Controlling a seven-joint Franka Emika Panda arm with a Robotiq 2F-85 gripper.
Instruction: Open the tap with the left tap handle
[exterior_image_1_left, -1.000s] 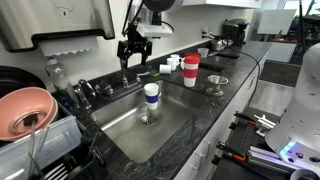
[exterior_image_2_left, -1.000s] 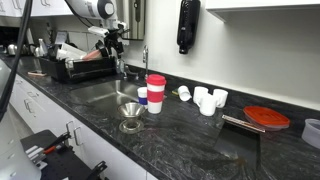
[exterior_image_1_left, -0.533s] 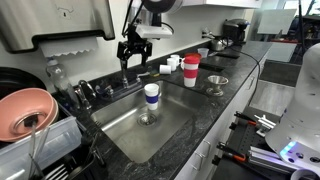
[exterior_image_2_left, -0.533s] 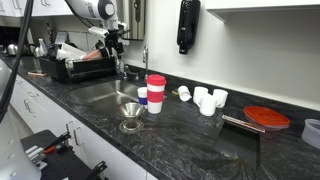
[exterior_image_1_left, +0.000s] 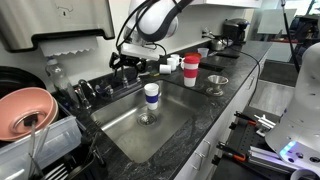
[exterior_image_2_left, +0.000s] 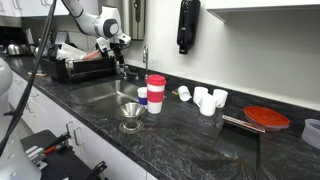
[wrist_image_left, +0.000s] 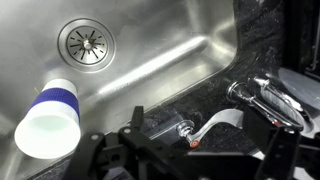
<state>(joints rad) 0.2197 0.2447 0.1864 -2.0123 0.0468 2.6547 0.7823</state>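
The tap (exterior_image_2_left: 145, 58) is a thin silver gooseneck behind the sink; its base shows in the wrist view (wrist_image_left: 262, 100). The left tap handle (wrist_image_left: 215, 126) is a short curved silver lever with a red dot at its hub, lying on the dark counter beside that base. My gripper (wrist_image_left: 205, 152) is open, with its black fingers on either side of the lever and well above it, apart from it. In exterior view 1 the gripper (exterior_image_1_left: 126, 63) (exterior_image_2_left: 120, 55) is in front of the spout, and the handle shows below it.
A white cup with a blue band (exterior_image_1_left: 151, 95) (wrist_image_left: 48, 122) stands in the steel sink (exterior_image_1_left: 120, 125) near the drain (wrist_image_left: 88, 42). A red-and-white cup (exterior_image_2_left: 156, 92), a metal funnel (exterior_image_2_left: 131, 112) and white cups (exterior_image_2_left: 205, 100) are on the counter. A dish rack with a pink bowl (exterior_image_1_left: 25, 110) stands beside the sink.
The arm has bent down and the gripper has dropped a little, still well above the handle behind the sink. Nothing else moved.
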